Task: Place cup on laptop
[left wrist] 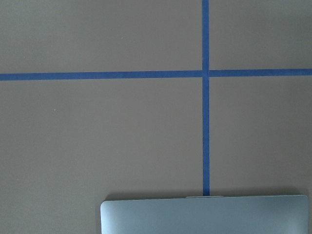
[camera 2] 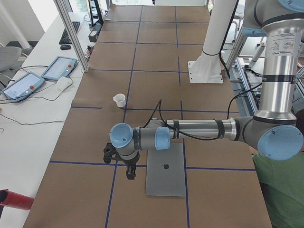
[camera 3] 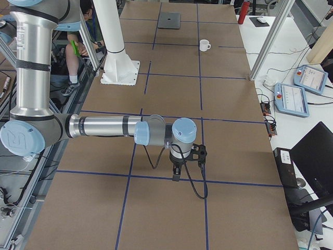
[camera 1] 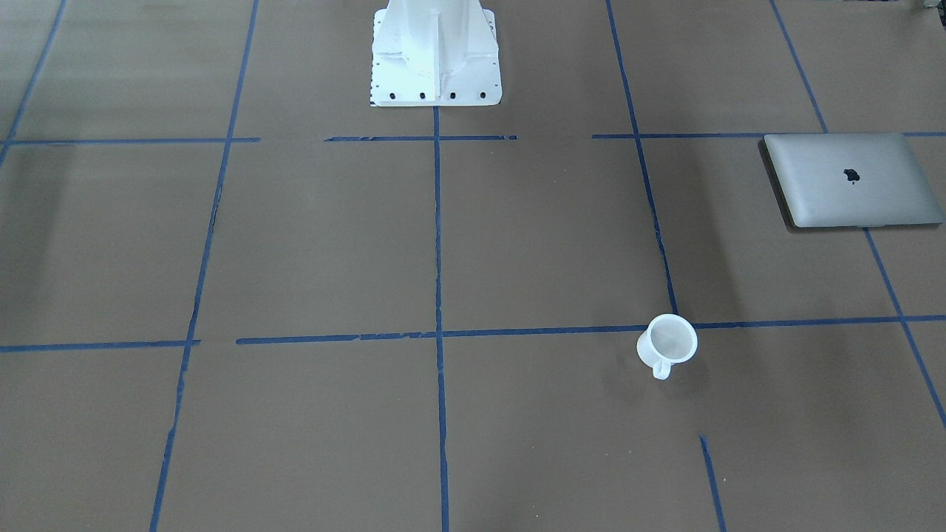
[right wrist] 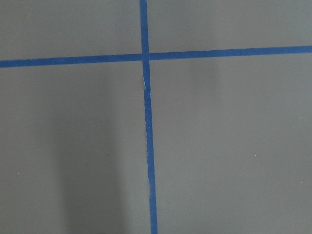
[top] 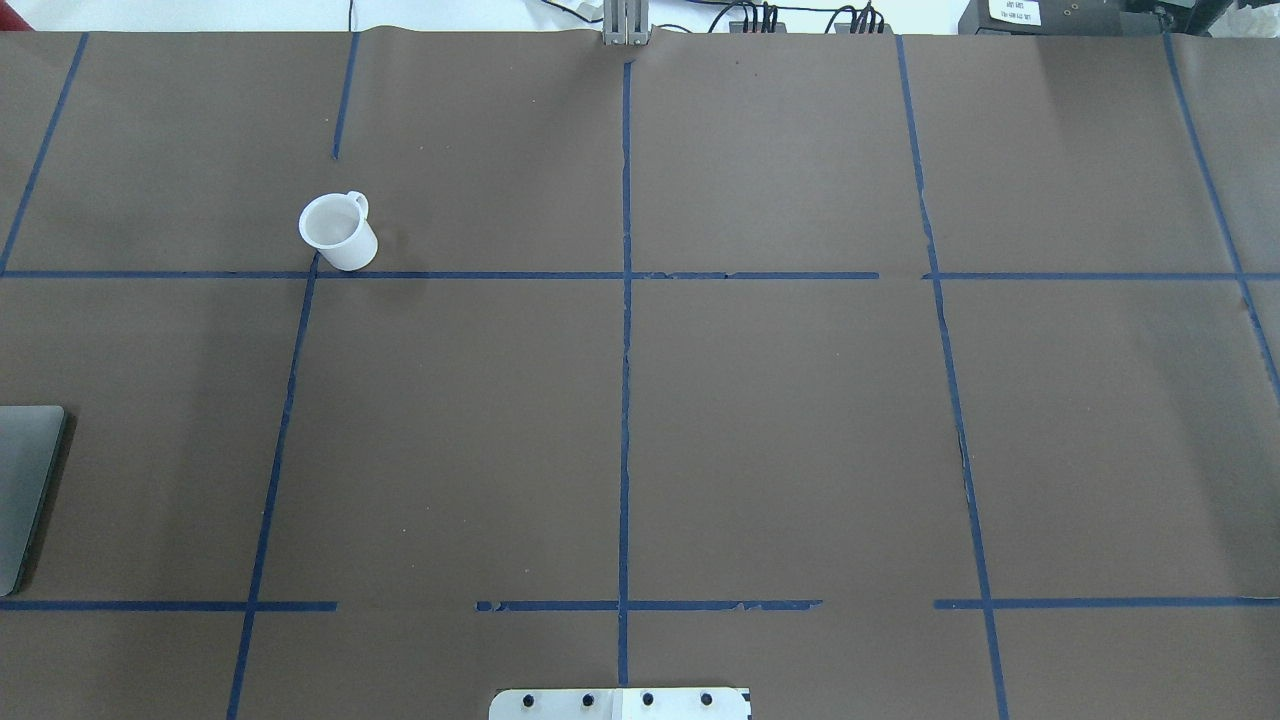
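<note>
The cup (camera 1: 667, 343) is a small white mug standing upright on the brown table, apart from the laptop; it also shows in the overhead view (top: 338, 232) and both side views (camera 2: 119, 99) (camera 3: 204, 45). The laptop (camera 1: 850, 179) lies closed and flat, silver-grey with a dark logo, and is cut off at the overhead view's left edge (top: 25, 490). Its edge shows in the left wrist view (left wrist: 204, 214). My left gripper (camera 2: 130, 173) hangs above the table just beside the laptop (camera 2: 165, 171), well short of the cup. My right gripper (camera 3: 176, 177) hangs over bare table, far from both. I cannot tell whether either is open or shut.
The white bolted pedestal (camera 1: 436, 52) stands at the table's robot side, mid-length. Blue tape lines cross the brown paper. Teach pendants (camera 2: 59, 67) (camera 3: 291, 96) lie on side benches beyond the table edge. A red bottle (camera 2: 14, 199) lies off the table.
</note>
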Controlling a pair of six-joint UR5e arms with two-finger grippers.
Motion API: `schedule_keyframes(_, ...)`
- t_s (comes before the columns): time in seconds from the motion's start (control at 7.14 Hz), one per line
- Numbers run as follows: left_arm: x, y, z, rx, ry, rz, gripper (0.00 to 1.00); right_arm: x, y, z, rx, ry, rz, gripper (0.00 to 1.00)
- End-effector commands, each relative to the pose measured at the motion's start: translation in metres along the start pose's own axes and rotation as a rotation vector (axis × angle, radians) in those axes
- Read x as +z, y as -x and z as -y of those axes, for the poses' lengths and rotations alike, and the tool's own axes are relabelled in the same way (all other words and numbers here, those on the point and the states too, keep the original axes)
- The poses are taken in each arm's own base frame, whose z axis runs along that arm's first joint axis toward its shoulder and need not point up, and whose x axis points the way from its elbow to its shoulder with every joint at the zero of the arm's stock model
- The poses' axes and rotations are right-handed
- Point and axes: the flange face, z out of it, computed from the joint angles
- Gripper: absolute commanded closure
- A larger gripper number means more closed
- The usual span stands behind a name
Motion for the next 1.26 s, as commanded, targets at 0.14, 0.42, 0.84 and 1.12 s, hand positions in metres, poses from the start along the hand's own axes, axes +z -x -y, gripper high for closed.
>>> schedule_keyframes(0.14, -0.012, -0.011, 0.018, 0.029, -0.027, -0.005, 0.00, 0.000, 0.000, 0.000, 0.000, 0.000, 0.000, 0.00)
schedule_keyframes(0.42, -0.060, -0.057, 0.074, 0.103, -0.100, 0.001, 0.00, 0.000, 0.000, 0.000, 0.000, 0.000, 0.000, 0.00)
schedule_keyframes(0.84, -0.097, -0.162, 0.134, 0.214, -0.156, -0.043, 0.00, 0.000, 0.000, 0.000, 0.000, 0.000, 0.000, 0.00)
schedule_keyframes(1.12, -0.058, -0.270, 0.161, 0.188, -0.103, -0.036, 0.00, 0.000, 0.000, 0.000, 0.000, 0.000, 0.000, 0.00)
